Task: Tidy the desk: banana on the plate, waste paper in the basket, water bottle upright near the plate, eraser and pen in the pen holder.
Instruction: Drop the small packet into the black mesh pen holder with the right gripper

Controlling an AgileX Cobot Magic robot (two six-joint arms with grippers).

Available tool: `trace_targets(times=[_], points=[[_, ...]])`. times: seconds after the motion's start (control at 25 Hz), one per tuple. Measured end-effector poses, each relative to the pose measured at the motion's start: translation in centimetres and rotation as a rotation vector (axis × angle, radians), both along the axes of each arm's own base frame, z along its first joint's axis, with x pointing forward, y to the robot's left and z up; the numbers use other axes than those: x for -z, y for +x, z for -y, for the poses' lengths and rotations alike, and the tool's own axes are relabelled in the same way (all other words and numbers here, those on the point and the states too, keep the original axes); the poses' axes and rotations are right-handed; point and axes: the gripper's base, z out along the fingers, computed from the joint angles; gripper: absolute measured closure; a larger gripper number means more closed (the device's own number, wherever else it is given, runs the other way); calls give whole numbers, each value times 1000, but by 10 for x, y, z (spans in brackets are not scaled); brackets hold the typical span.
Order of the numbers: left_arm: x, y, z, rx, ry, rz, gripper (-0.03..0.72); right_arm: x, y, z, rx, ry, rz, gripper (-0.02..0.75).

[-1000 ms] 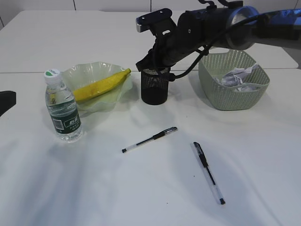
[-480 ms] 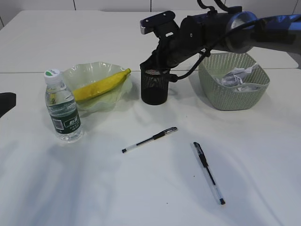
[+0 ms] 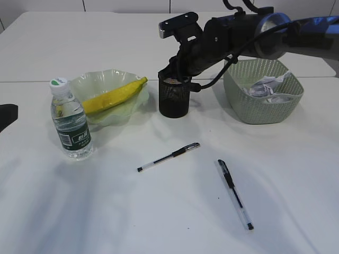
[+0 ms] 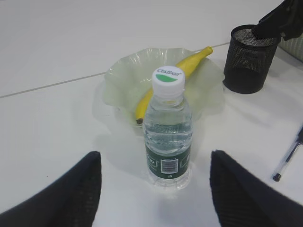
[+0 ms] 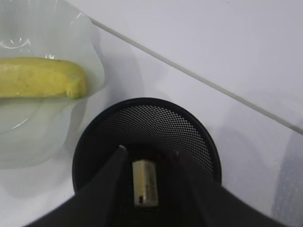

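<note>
Right hand [image 5: 146, 163] hangs over the holder [image 3: 174, 98], fingers apart, with the eraser [image 5: 144, 188] lying loose on the holder's floor: that item looks done. Compared with a second ago, the hand has shifted slightly sideways. Left hand [image 4: 154, 189] is open, idle. Two pens [image 3: 168, 156] [image 3: 234, 193] wait on the tabletop [image 3: 159, 211].

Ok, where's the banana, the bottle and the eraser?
banana [image 3: 114, 95], exterior view, middle of the peel.
bottle [image 4: 168, 144], left wrist view, clear body above the label.
eraser [image 5: 144, 189], right wrist view, its pale top face.
</note>
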Motion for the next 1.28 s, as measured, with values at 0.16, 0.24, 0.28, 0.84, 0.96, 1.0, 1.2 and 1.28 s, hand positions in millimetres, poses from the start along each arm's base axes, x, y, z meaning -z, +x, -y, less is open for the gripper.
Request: trace_targets(times=[0.16, 0.24, 0.28, 0.84, 0.96, 1.0, 1.2, 1.28], points=[[0, 0, 0, 0, 0, 0, 181, 0, 0, 0, 0, 0, 0, 477], [0, 0, 0, 0, 0, 0, 180, 0, 0, 0, 0, 0, 0, 475], [0, 0, 0, 0, 0, 0, 181, 0, 0, 0, 0, 0, 0, 475], [0, 0, 0, 3, 5, 1, 181, -27, -6, 2, -2, -29, -76, 433], [0, 0, 0, 3, 5, 0, 181, -41, -10, 4, -2, -28, -73, 415], [0, 0, 0, 3, 5, 0, 181, -44, -12, 4, -2, -31, -80, 400], [0, 0, 0, 4, 7, 1, 181, -55, -22, 9, -5, -59, -149, 338], [0, 0, 0, 4, 7, 1, 181, -59, -27, 10, -5, -71, -179, 330]])
